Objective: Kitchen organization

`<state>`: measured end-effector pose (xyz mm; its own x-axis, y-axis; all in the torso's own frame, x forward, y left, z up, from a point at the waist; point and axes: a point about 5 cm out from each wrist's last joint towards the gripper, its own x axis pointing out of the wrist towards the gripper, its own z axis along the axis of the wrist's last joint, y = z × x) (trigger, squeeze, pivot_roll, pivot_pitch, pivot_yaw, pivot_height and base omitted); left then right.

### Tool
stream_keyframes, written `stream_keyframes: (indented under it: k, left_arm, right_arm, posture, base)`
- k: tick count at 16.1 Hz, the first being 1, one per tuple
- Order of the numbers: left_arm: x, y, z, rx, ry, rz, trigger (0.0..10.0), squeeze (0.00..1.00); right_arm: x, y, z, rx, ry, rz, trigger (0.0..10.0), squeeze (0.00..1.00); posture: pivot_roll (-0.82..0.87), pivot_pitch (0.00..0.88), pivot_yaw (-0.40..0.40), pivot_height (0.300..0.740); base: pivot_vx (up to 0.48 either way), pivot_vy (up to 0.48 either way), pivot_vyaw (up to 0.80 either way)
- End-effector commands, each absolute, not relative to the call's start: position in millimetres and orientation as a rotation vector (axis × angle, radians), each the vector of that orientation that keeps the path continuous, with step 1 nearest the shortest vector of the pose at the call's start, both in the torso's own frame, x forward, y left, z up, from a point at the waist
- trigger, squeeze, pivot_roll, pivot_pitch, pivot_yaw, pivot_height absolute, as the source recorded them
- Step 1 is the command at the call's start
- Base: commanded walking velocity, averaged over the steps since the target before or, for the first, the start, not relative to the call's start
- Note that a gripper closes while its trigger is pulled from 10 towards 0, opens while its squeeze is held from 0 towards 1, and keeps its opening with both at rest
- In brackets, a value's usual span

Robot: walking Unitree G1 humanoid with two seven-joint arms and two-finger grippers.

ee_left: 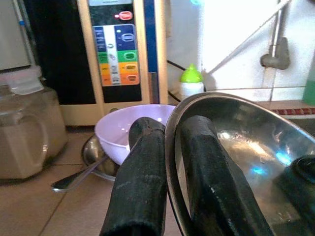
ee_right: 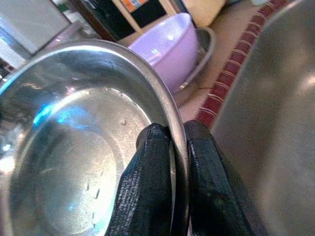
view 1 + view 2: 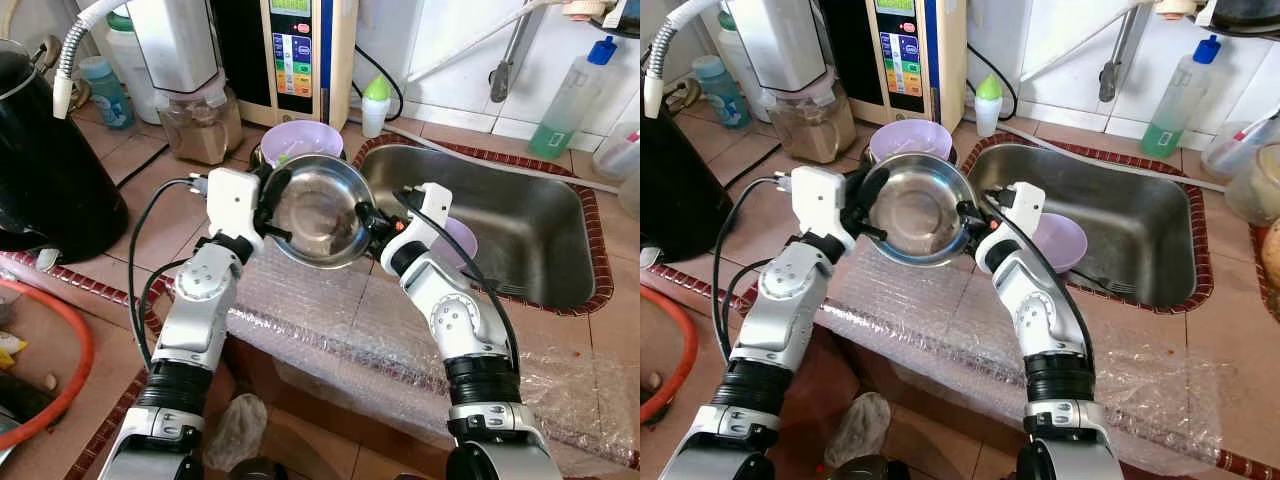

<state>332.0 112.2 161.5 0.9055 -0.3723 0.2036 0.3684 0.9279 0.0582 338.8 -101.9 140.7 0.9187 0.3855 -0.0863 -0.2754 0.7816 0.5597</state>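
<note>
A shiny steel bowl [image 3: 322, 212] hangs in the air above the counter, tilted toward me, between both arms. My left gripper [image 3: 268, 212] is shut on its left rim, one finger [image 1: 211, 182] inside and one outside. On the opposite rim my right gripper [image 3: 372, 222] is shut the same way, as its fingers [image 2: 152, 191] straddle the edge. Behind the steel bowl a lilac bowl [image 3: 301, 141] sits inside another metal bowl on the counter. A second lilac bowl [image 3: 1060, 240] rests in the sink [image 3: 530, 235].
Bubble wrap [image 3: 330, 320] covers the counter's front edge below the arms. A black kettle [image 3: 50, 170] stands at the left, a blender jar [image 3: 200, 125] and a water dispenser [image 3: 295, 55] at the back. A green soap bottle [image 3: 570, 100] and a small white bottle [image 3: 375, 105] stand by the sink.
</note>
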Motion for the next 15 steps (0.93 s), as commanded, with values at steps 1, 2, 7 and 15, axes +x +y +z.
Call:
stream_keyframes:
  k: [1, 2, 7, 15]
  left_arm:
    - [332.1, 102.6, 175.9, 0.023, -0.277, -0.438, 7.5, 0.79]
    - [332.1, 102.3, 175.9, 0.022, -0.274, -0.441, 8.8, 1.00]
    - [330.6, 97.2, 177.9, 0.031, -0.276, -0.478, 10.0, 1.00]
    - [313.8, 114.7, 185.9, 0.040, -0.309, -0.431, 10.0, 1.00]
  right_arm:
    - [342.4, -107.7, 145.0, 0.548, 0.197, 0.316, 0.0, 0.00]
    - [342.2, -106.5, 144.9, 0.547, 0.197, 0.318, 0.0, 0.00]
    - [343.1, -107.6, 153.6, 0.553, 0.130, 0.310, 0.0, 0.00]
    - [364.5, -154.9, 197.6, 0.635, -0.120, 0.120, 0.0, 0.00]
  posture:
    - [-0.02, 0.000, 0.037, 0.740]
    - [-0.02, 0.000, 0.037, 0.740]
    - [-0.02, 0.000, 0.042, 0.740]
    - [-0.01, 0.000, 0.042, 0.740]
  base:
    - [0.000, 0.000, 0.00]
    - [0.000, 0.000, 0.00]
    - [0.000, 0.000, 0.00]
    - [0.000, 0.000, 0.00]
